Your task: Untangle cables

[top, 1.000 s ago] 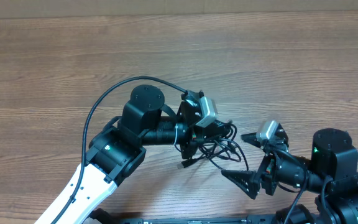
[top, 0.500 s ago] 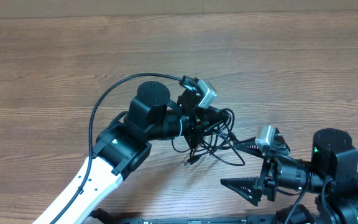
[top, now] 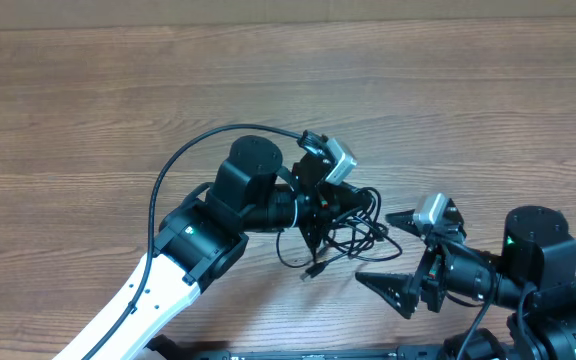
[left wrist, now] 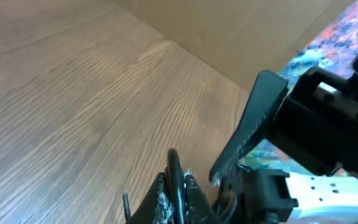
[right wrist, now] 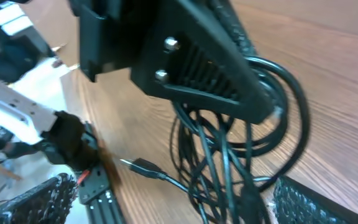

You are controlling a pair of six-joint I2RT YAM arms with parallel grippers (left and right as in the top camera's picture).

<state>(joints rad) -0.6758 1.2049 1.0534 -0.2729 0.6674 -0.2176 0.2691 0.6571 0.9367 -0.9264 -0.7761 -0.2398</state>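
From overhead, the left pincer (top: 330, 215) is pressed together on the cables (top: 356, 232). It pinches the knotted bundle near its top, so the loops sag toward the tabletop (top: 88, 120) and one plug tip (top: 313, 270) trails toward the near edge. The right pincer (top: 376, 250) stands spread wide just beside the bundle. It touches nothing I can make out, and I judge it is placed to take a second strand while the left anchors the knot.

In the left wrist view, that pincer's fingers (left wrist: 176, 200) meet at the bottom edge with a black cord rising from them. One finger of the right pincer slants close by over bare wood.

In the right wrist view, the tangled loops hang inside the gap between its own spread fingers (right wrist: 39, 199), clamped above by the left pincer. Several strands overlap there, so closing could catch more than one. Which strand is the target I cannot tell.
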